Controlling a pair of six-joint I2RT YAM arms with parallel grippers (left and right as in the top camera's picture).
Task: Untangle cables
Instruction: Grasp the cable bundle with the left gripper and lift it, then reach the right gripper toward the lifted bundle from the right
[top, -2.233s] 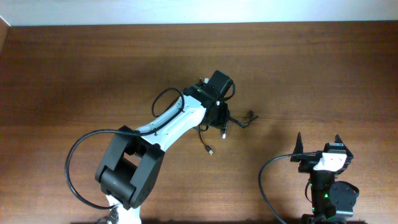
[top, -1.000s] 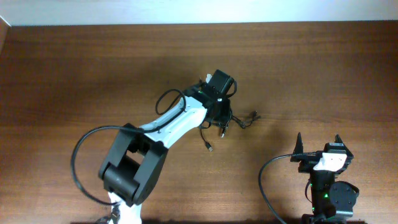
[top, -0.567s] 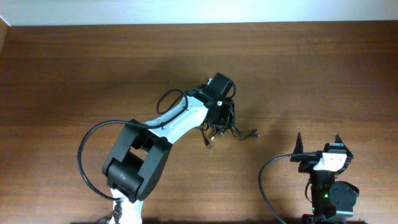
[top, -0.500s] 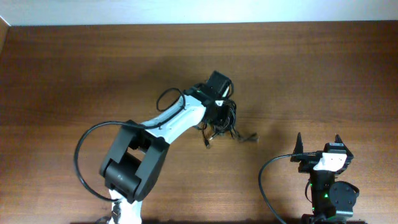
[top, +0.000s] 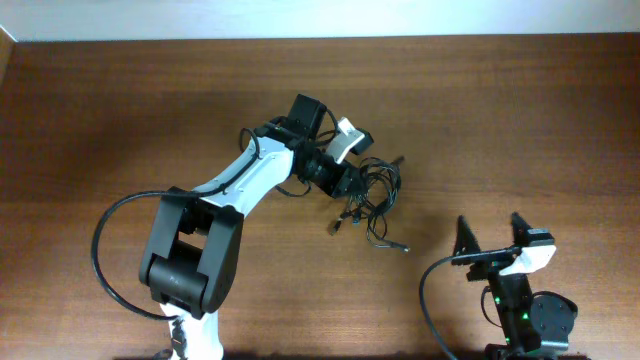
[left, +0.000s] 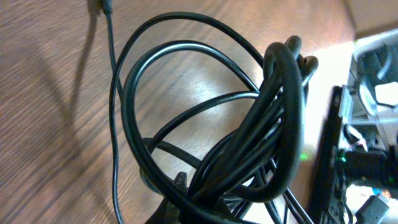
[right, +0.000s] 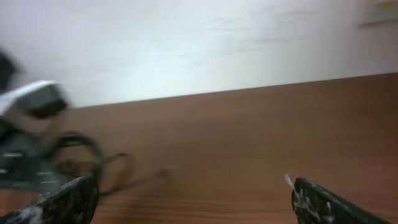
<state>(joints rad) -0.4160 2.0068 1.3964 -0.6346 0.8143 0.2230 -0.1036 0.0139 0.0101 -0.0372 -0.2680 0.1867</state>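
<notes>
Two arms at one table (top: 520, 110) of dark brown wood, matte, with the grain laid from 9 to 3 o'clock in the overhead view. Along the 12 o'clock edge, a strip of pale off-white wall (top: 320, 18). Same wall plain and blurred across the upper half of the right wrist view, meeting the far table edge in a straight line.

Left arm (top: 255, 180): white links and black joints, based at 7 o'clock, stretched toward the table centre.

Left gripper (top: 338, 178): close to centre, clamped on the cables (top: 376, 188).
- Left wrist view: frame filled by the bundle, with several glossy black strands gathered into one thick bunch at 3 o'clock and wide loops fanned toward 9 o'clock.
- All strands converging on the gripper at 6 o'clock, jaws themselves largely hidden beneath them.
- Soft shadow of the loops on the wood at 8 o'clock.

Cables, overhead view: a tangle of thin loops immediately at 3 o'clock of the left gripper, slightly right of table centre. Two loose ends trailing toward 5 and 8 o'clock of the tangle: near plug (top: 336, 228) and far plug (top: 402, 248), both on bare wood.

Right gripper (top: 489, 228): at 5 o'clock of the table, well apart from the cables, fingers spread wide with nothing between them. Right wrist view: dark fingertips (right: 69, 198) flecked with white at both lower corners, wood in the gap, with the cables and left arm in the background.
</notes>
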